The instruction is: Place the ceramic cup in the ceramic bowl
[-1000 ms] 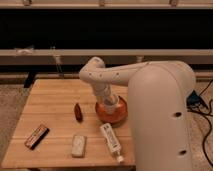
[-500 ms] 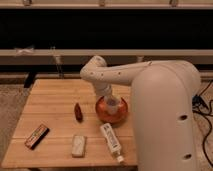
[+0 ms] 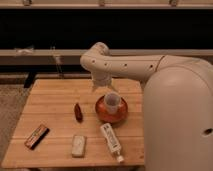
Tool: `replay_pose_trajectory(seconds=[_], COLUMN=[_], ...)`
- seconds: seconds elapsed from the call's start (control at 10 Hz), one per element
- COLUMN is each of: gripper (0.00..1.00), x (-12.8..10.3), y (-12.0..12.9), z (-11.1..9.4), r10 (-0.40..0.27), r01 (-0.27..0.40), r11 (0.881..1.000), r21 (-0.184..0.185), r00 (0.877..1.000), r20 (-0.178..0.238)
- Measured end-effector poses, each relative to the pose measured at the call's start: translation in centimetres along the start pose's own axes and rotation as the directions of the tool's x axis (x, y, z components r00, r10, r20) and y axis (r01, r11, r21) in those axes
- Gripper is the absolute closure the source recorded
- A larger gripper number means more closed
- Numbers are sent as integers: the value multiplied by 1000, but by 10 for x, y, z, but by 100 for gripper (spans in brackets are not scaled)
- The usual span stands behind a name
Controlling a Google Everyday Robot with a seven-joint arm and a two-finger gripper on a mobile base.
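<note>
Nearest the camera: the arm's big white housing fills the right side of the view and hides that edge of the table.

Front row on the wood: a dark flat bar at left, a small pale block in the middle, a white tube-shaped bottle lying on its side just in front of the bowl, cap toward the table's front edge.

Mid table: a small dark reddish pod-like item, just left of the bowl, not touching it.

The ceramic cup stands upright inside the ceramic bowl, mouth up, roughly centred. By the look of it the placing is done.

The gripper hangs just above and behind the cup, a little to its left, apart from the rim. It appears to hold nothing; it stands wide open.

What seems left: lifting the arm clear without clipping the cup. Nothing blocks the way upward; the bottle and the pod sit low and aside.

Far: a dark wall and a pale rail behind the table.
</note>
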Motion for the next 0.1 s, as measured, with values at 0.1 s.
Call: replay_pose_trajectory(seconds=[0.1], gripper=[20], x=[2], y=[-6], z=[-4], r10=[-13], r01=[13], r11=[1000], r21=[19], r00=[1000], r20=[-1])
